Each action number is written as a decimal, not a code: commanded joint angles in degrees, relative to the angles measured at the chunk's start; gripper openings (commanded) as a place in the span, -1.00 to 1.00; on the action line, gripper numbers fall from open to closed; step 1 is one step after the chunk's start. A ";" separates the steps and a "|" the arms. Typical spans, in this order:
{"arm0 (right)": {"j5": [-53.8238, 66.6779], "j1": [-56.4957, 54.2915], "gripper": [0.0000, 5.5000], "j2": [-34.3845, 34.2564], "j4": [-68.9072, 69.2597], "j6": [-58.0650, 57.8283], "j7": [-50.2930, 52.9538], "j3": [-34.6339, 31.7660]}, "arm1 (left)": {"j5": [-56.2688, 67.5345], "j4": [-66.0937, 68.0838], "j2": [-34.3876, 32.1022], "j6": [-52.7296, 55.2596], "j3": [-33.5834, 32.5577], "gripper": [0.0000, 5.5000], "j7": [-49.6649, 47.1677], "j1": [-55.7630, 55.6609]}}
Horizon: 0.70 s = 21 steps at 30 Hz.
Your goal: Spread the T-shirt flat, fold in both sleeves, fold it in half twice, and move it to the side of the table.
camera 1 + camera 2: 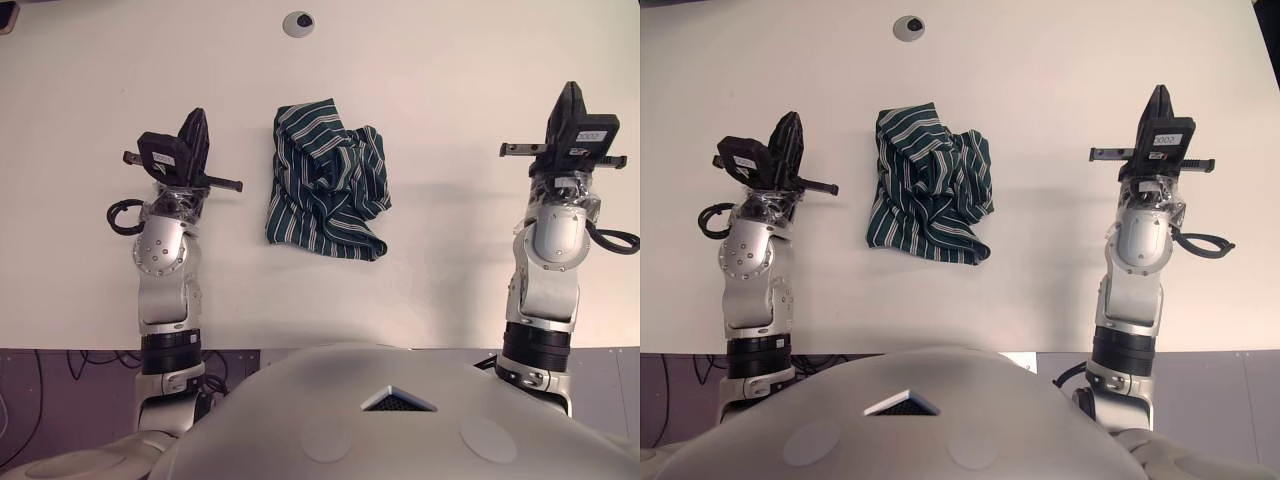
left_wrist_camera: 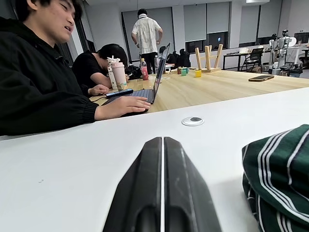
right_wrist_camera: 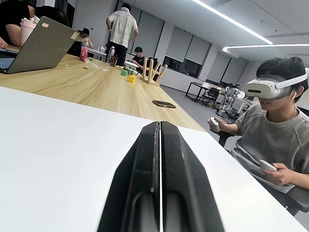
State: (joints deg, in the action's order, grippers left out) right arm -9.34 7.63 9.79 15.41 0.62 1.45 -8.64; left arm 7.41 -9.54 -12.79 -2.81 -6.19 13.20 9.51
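I've got the dark green, white-striped T-shirt (image 1: pixel 325 180) crumpled in a heap mid-way across the white table (image 1: pixel 450 60), bunched on itself so I can't pick out sleeves, collar or hem, and the left wrist view cuts its striped bulge off at the frame edge. My left gripper (image 1: pixel 196 125) sits left of the heap and my right gripper (image 1: pixel 570 95) well off to the right, both apart from the cloth, fingers pressed together on nothing. White tabletop stretches from the shirt to each gripper, down to the near edge and up past the small round grey grommet (image 1: pixel 298 24), where the far side runs out of frame.
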 commanded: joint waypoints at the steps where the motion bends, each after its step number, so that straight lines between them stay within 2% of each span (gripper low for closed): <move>1: -0.62 -1.44 -1.00 0.37 0.05 -0.36 -0.41 1.20 | -0.40 -0.73 -0.43 -0.22 -0.35 -0.99 0.20 1.03; 6: -0.99 -1.58 -1.00 0.73 -1.04 0.22 0.36 0.77 | -0.95 2.12 -0.72 0.07 0.70 -0.99 0.87 -1.36; 11: -1.06 -2.61 -1.00 1.30 -2.68 0.69 0.74 0.16 | -4.38 2.97 -1.55 -1.33 5.70 -0.99 3.64 -1.24; 21: -2.10 -4.33 -1.00 1.17 -4.76 1.91 0.80 1.04 | -2.31 1.12 -3.78 -1.98 11.01 -0.46 12.38 1.57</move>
State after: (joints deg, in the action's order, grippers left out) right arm -11.25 3.99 10.03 11.13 2.20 2.56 -7.80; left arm 4.12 -7.08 -15.65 -5.00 4.81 24.49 10.60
